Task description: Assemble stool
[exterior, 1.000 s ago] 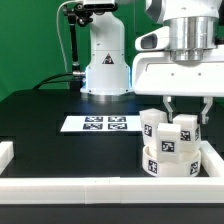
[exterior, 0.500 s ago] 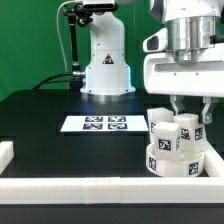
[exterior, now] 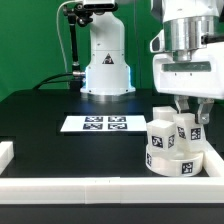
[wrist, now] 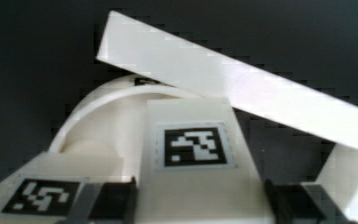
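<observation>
On black table (exterior: 50, 110), end effector (exterior: 192, 112) grips stool leg (exterior: 190, 128).

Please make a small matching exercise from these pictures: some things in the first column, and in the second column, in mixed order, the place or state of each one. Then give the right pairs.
Column one:
1. marker board
2. round seat
3. gripper
4. border rail

Column two:
A. shut on a leg that stands upright on the seat
B. lying flat on the black table, alone, to the exterior view's left of the stool
C. along the table's near edge
D. in the corner of the rails, with block legs on top

Right pairs: 1-B, 2-D, 3-A, 4-C
</observation>
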Available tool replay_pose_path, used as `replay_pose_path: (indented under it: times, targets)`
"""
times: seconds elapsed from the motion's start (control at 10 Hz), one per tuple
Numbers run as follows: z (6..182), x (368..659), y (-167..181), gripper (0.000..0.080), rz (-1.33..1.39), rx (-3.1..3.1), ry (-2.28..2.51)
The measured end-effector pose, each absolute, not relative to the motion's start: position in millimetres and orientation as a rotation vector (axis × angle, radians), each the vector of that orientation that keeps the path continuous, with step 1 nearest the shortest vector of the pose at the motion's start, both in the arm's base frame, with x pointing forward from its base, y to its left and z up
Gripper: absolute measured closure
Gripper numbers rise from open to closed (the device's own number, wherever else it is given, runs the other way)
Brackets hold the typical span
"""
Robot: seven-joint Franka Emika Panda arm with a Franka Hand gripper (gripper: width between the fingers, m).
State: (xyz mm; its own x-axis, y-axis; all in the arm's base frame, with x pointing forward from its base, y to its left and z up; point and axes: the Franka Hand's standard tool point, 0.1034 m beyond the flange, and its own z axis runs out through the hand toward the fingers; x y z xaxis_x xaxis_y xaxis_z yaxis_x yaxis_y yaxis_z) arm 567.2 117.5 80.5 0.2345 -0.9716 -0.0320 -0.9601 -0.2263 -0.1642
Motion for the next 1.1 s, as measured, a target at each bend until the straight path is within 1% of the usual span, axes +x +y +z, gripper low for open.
replay_pose_path:
  times: [0.2, 0.7, 0.9, 1.1]
  targets:
    - [80.5, 566.7, 119.5, 0.0459, -0.072, -2.062, 2.117]
    - [78.2, 566.4, 117.2, 0.0459, 0.047, -1.45, 2.507]
    - [77.9, 566.3, 117.2, 0.0459, 0.073, -1.286, 2.597]
    - [77.4, 565.9, 117.7, 0.0459, 0.077, -1.285, 2.595]
